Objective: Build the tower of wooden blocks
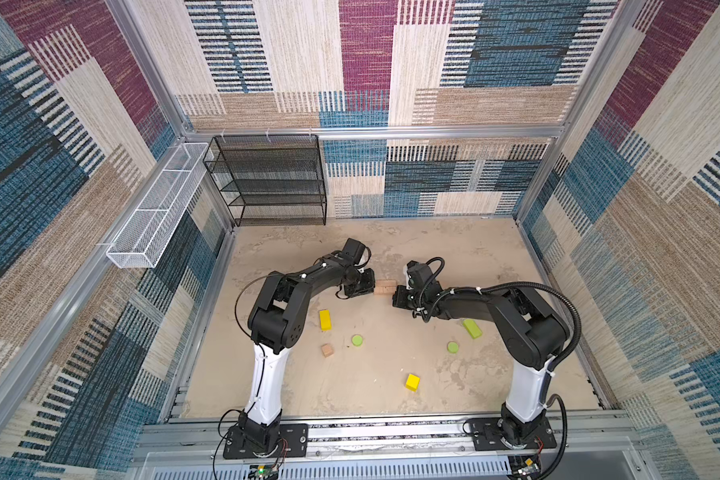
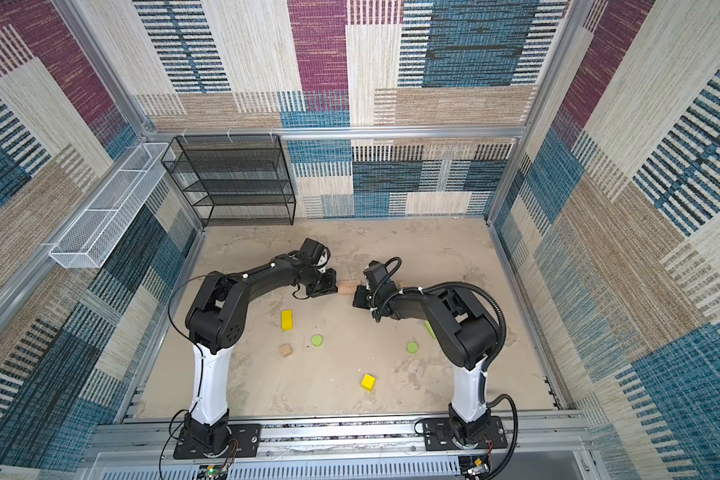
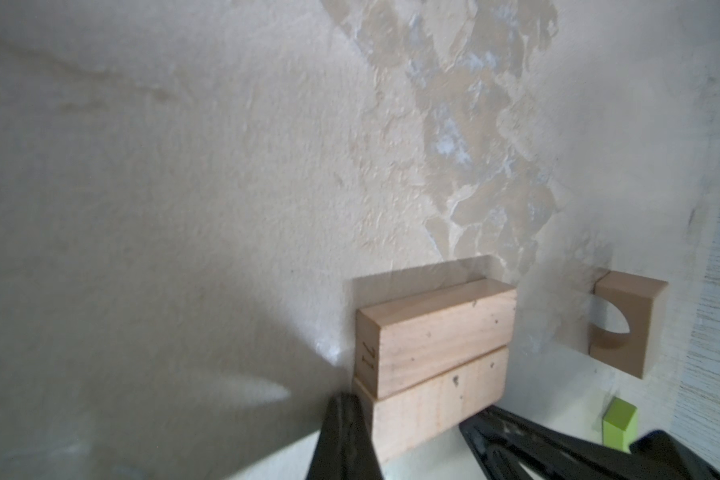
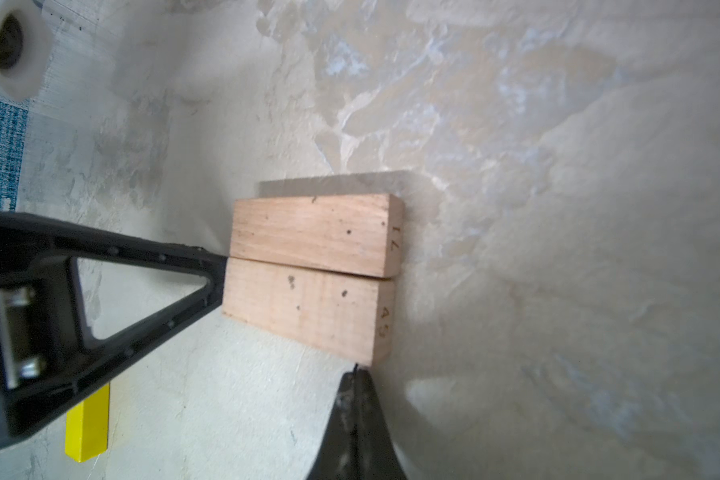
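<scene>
Lying flat in the middle of the tabletop (image 1: 433, 249), two bars (image 4: 308, 237) sit side by side with their long sides touching. Their long axis runs straight from one pincer to the other. The left pincer (image 4: 213, 278) has its fingers together, and its tip meets one short end right at the seam between the bars. The right pincer (image 4: 354, 386), also pressed together and holding nothing, has its tip at the opposite end. It sits by the corner of the bar that lies toward the yellow bar (image 4: 87, 424); whether it touches, I cannot tell. Neither pincer is the nearer.

My reading is that this squares up the tower's base. Since each tip faces an end, a push would only slide the bars lengthwise. The next piece likely comes from the loose ones: the yellow bar on the left pincer's side, the lime bar (image 1: 472, 328) on the right's.
</scene>
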